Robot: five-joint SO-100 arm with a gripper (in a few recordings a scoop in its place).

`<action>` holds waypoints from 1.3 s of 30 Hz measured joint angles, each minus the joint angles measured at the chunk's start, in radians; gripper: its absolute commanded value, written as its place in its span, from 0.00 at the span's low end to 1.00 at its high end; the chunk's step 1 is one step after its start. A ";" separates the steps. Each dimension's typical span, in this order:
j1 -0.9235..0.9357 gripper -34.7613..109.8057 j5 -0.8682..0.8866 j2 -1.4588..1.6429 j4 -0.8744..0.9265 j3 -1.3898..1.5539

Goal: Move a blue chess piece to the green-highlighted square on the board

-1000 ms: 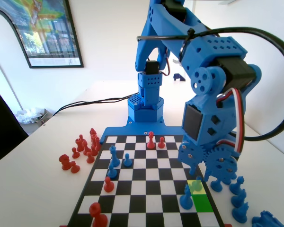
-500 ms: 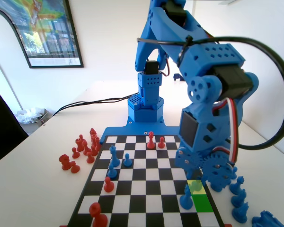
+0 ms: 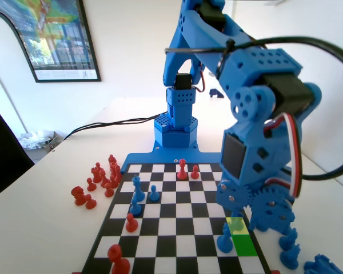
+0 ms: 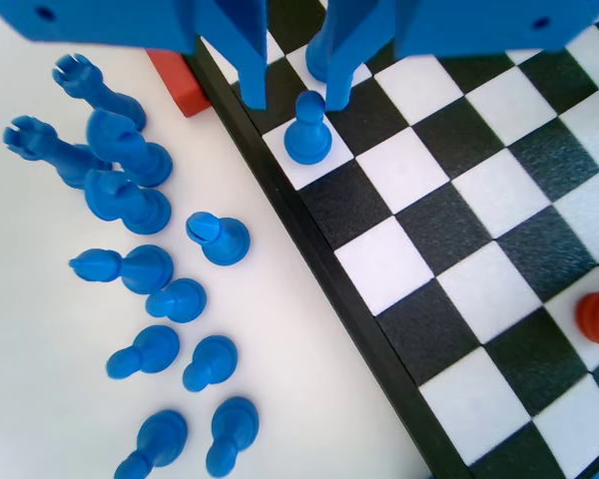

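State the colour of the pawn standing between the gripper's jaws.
Blue pawn, clearest in the wrist view.

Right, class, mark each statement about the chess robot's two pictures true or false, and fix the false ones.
1. In the wrist view, the blue chess piece stands upright on a white square at the edge of the board, between the jaws of the gripper. True.
2. A piece already stands on the green-highlighted square. False: it is bare; a taller blue piece stands on the square to its left in the fixed view.
3. The spare blue pieces beside the board all stand upright. False: several lie on their sides.
4. Red pieces are grouped off the board, at the left of the fixed view. True.
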 measured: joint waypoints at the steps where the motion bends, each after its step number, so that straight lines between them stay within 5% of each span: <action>1: 0.000 0.31 0.000 0.000 -0.005 0.000; 39: -0.008 0.25 -0.029 -0.018 -0.031 0.040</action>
